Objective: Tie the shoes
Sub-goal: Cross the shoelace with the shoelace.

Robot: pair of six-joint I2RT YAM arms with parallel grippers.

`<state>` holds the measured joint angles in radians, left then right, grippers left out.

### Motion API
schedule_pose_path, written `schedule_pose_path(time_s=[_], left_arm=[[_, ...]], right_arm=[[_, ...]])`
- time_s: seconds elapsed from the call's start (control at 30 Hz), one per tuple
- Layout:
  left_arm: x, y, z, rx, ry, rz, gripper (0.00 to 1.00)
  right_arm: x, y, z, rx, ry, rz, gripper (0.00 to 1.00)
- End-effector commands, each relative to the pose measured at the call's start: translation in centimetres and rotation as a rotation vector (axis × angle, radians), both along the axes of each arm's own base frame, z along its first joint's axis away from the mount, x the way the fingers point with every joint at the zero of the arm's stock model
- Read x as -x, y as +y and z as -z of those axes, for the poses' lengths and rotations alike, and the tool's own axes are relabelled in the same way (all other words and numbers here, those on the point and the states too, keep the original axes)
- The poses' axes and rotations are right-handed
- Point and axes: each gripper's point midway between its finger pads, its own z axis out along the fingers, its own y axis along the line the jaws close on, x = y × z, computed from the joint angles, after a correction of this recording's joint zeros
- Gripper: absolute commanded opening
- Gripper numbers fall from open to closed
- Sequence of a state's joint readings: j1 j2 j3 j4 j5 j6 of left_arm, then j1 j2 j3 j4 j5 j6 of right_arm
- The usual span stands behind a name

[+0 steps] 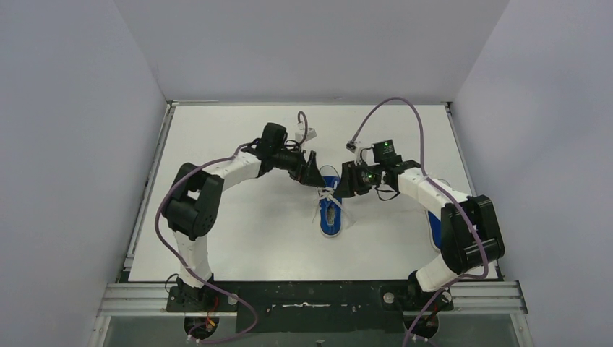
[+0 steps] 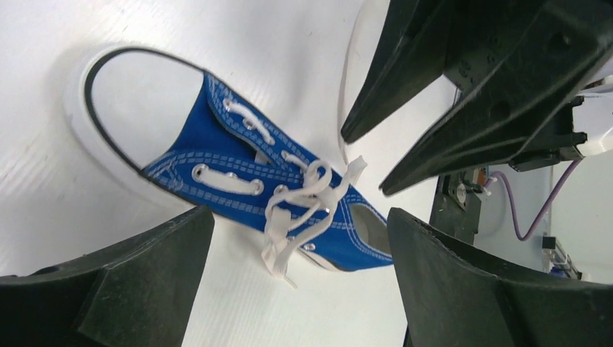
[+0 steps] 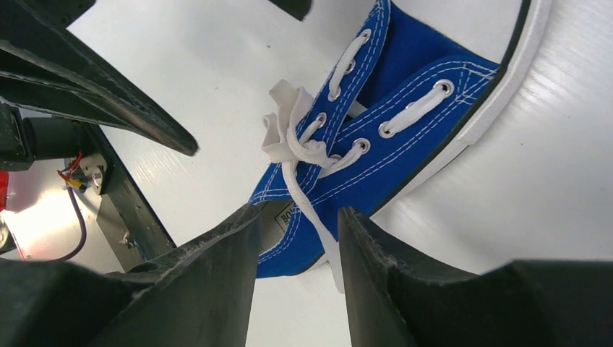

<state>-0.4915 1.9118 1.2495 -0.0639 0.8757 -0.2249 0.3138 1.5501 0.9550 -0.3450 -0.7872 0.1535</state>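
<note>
Both of your arms meet above the middle shoe (image 1: 331, 211), a blue canvas sneaker that lies mid-table on the white table (image 1: 238, 231), with its heel opening toward the arm bases and its toe cap away from them.

Your left gripper (image 1: 312, 173) hangs over the shoe's laced front from the left. Its jaws are spread wide and grip nothing. Through its wrist camera you see the left gripper (image 2: 300, 217) framing the shoe (image 2: 238, 166), with the tangle of white laces (image 2: 303, 199) lying in the open gap, touched by neither finger.

Your right gripper (image 1: 345, 182) comes in from the other side, just beside the left one, tips nearly facing. Its jaws are partly apart. In its own view the right gripper (image 3: 300, 213) sits low over the heel end of the shoe (image 3: 405, 94). The laces (image 3: 289, 144) are loosely crossed at the upper eyelets, and one loose end trails down into the gap beside the right-hand finger, with daylight showing and no clamp on it.

The second shoe (image 1: 433, 225) lies at the table's right edge, mostly hidden behind your right arm.
</note>
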Motion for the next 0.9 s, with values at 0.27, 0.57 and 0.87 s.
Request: schedule_pose_path(time_s=[0.27, 0.57, 0.87], left_arm=[[0.5, -4.3, -0.1, 0.102, 0.003, 0.129, 0.81], [0.9, -4.0, 0.3, 0.089, 0.032, 0.142, 0.57], [1.5, -3.7, 0.5, 0.079, 0.065, 0.154, 0.32]], right_arm=[[1.2, 1.2, 1.7, -0.008, 0.009, -0.072, 0.34], [1.6, 0.7, 2.4, 0.016, 0.008, -0.051, 0.27], [-0.8, 0.7, 0.5, 0.025, -0.077, 0.017, 0.04]])
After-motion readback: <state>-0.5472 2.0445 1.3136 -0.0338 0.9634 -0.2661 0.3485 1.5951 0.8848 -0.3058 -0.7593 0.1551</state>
